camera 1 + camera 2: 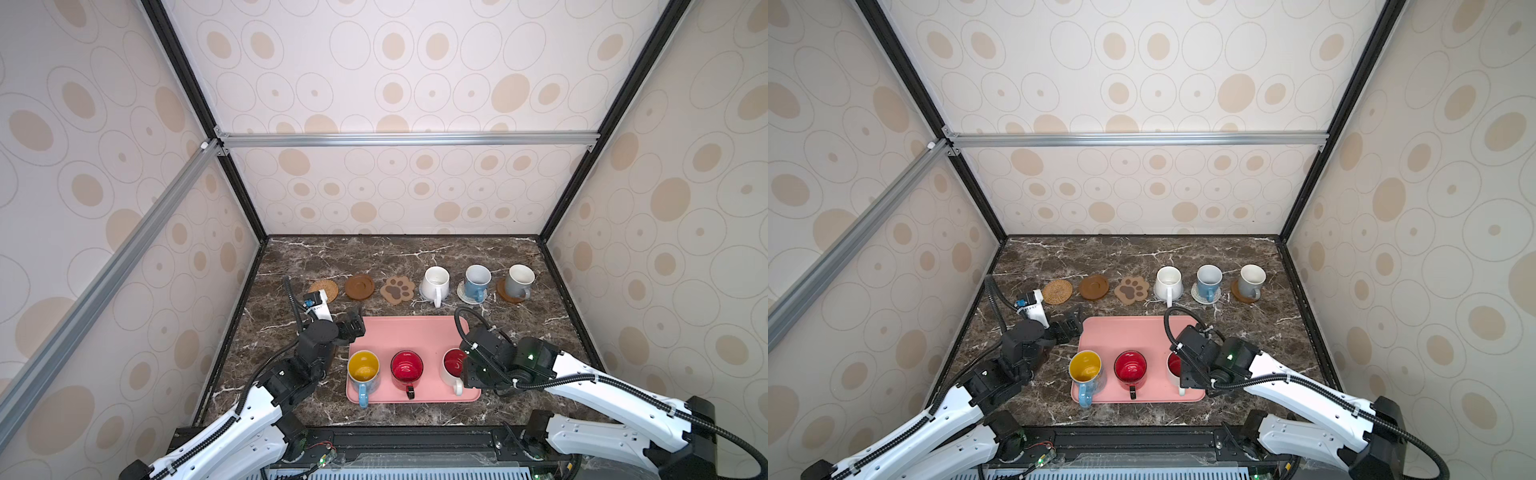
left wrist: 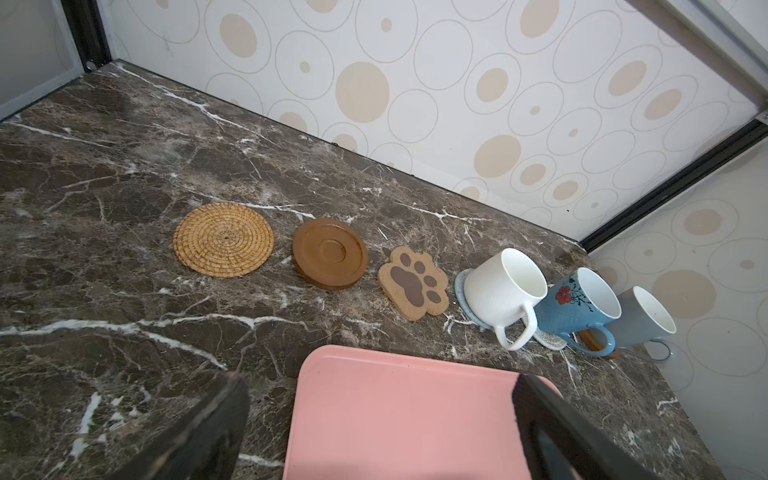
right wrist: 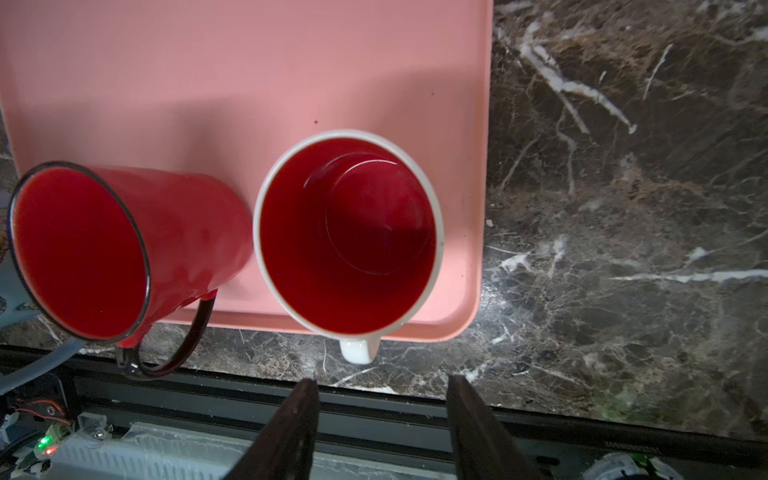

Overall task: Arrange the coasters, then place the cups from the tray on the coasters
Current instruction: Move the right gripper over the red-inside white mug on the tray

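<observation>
Pink tray (image 1: 415,336), lower centre in both top views, holds three cups along its lower edge: yellow-lined blue mug (image 1: 363,372), red mug (image 1: 406,368), red-lined white mug (image 1: 453,365). Right gripper (image 3: 382,380) stands open and empty, just short of the white mug's handle. Left gripper (image 2: 380,378) gapes wide, empty, at the tray's upper-left corner.

- Dark marble tabletop (image 1: 374,257), veined white, carrying a tray and six coasters.
- Pink tray (image 1: 407,332), flat, toward the front edge.
- Behind the tray, in a row, apart from it: rattan coaster (image 1: 323,289) past its left corner, wooden disc (image 1: 359,286), paw coaster (image 1: 397,289).
- Further right along that row, each partly hidden: blue-grey coaster (image 2: 460,286), cream coaster (image 1: 462,294), second wooden disc (image 1: 503,292) past the tray's right corner.
</observation>
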Available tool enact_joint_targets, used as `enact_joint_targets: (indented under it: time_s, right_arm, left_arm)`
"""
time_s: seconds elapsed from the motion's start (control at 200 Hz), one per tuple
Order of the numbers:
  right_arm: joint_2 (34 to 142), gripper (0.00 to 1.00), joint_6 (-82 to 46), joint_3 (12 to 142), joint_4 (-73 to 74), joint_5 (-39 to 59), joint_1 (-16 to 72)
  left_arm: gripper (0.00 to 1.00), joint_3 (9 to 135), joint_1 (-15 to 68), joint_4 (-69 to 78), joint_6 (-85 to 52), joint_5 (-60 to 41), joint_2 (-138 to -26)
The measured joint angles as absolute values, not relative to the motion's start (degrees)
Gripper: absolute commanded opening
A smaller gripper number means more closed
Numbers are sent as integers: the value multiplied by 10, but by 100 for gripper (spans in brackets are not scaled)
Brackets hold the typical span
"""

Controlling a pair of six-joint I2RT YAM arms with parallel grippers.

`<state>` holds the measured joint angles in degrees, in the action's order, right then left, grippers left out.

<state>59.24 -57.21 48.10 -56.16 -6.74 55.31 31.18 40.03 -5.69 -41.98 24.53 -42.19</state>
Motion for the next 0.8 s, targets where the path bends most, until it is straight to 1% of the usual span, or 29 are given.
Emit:
enact_joint_targets:
  time_s: [0.51, 0.8]
  right_arm:
    - [650, 53, -603, 477, -531, -77, 598]
    - [668, 52, -617, 450, -509, -78, 604]
  left_arm:
    - [100, 291, 391, -57, -432, 227, -411]
    - [100, 289, 389, -57, -439, 219, -410]
